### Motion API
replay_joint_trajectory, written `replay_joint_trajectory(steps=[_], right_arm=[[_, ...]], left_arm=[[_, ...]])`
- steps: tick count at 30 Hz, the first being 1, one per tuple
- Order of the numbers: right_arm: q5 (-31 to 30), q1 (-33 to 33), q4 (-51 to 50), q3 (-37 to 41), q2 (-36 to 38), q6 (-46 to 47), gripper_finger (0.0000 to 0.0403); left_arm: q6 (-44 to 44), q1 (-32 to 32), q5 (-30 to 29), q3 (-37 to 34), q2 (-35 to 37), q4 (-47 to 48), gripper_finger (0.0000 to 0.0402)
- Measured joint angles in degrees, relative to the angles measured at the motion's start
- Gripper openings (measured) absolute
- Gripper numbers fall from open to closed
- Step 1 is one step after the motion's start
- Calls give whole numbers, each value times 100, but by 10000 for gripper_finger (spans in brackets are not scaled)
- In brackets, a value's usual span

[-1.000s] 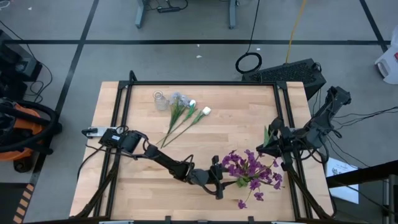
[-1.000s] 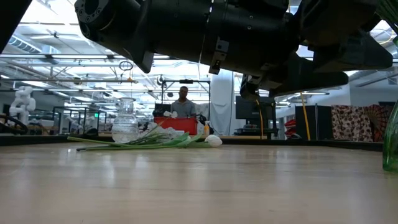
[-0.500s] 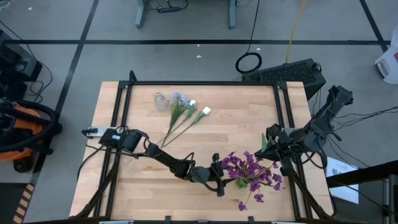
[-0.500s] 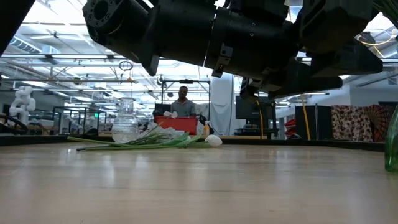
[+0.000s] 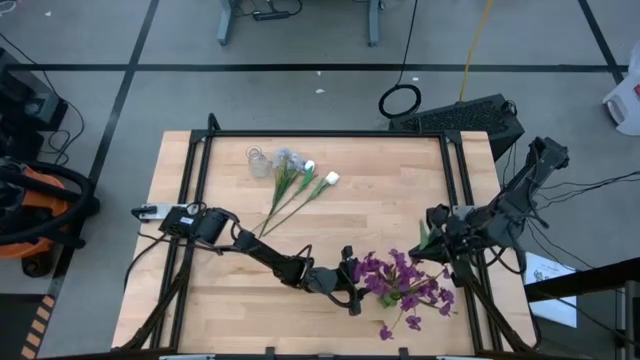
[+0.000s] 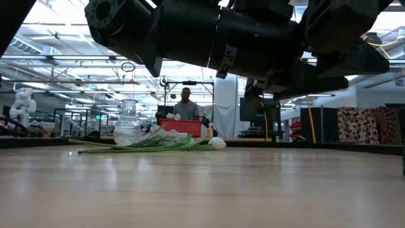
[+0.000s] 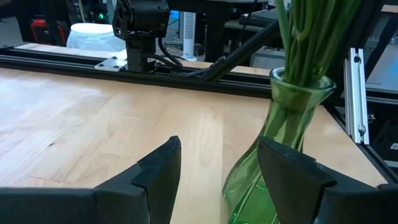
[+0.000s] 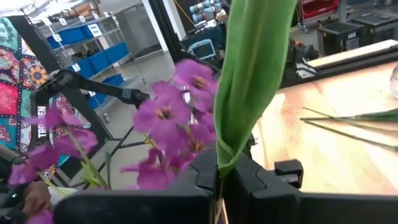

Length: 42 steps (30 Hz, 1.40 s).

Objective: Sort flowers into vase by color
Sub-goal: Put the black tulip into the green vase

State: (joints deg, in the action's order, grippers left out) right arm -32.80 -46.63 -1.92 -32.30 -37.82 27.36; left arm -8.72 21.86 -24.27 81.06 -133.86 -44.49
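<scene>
1. At the far left of the wooden surface [image 5: 200, 300], the left arm stretched from its base across the near side toward the middle.
2. Toward the far left part of the surface stood a small clear glass vase [image 5: 259, 161], with loose flowers lying just beside it: green stalks ending in white buds [image 5: 331, 179] and a pale grey-blue cluster [image 5: 288, 158]. In the low view the same clear vase [image 6: 128, 124] stood upright behind the lying stalks [image 6: 136, 145].
3. Near the middle of the near edge, the left hand [image 5: 352, 287] sat with its fingers spread, holding nothing. Its wrist view showed a green glass vase [image 7: 273, 155] between the two dark fingers [image 7: 163, 167], closer to one of them; whether it touched could not be told.
4. Just right of that hand, purple flowers [image 5: 405, 285] fanned out above the green vase, their green stems [image 7: 311, 34] standing in its neck.
5. Farther right, near the right edge, the right hand [image 5: 436, 222] was pressed together on a green leaf [image 8: 252, 81], with purple blossoms [image 8: 168, 124] close behind it.
6. In the low view a person [image 6: 185, 106] stood in the room beyond the surface.
</scene>
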Motion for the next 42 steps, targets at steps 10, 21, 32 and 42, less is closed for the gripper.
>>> replay_joint_trajectory(steps=[10, 21, 32, 42], right_arm=[[-2, 1, -224, -141, -11, -92, 6], [-6, 2, -325, -139, -164, -136, 6], [16, 2, -301, -139, -334, -208, 6], [16, 2, -299, -139, -343, -303, 6]], left_arm=[[-301, 376, 278, 4, 0, -229, 217], [-437, 416, -225, 722, -501, -375, 217], [-285, 334, -601, 1309, -719, 231, 217], [-248, 200, -590, 1322, -721, 315, 217]])
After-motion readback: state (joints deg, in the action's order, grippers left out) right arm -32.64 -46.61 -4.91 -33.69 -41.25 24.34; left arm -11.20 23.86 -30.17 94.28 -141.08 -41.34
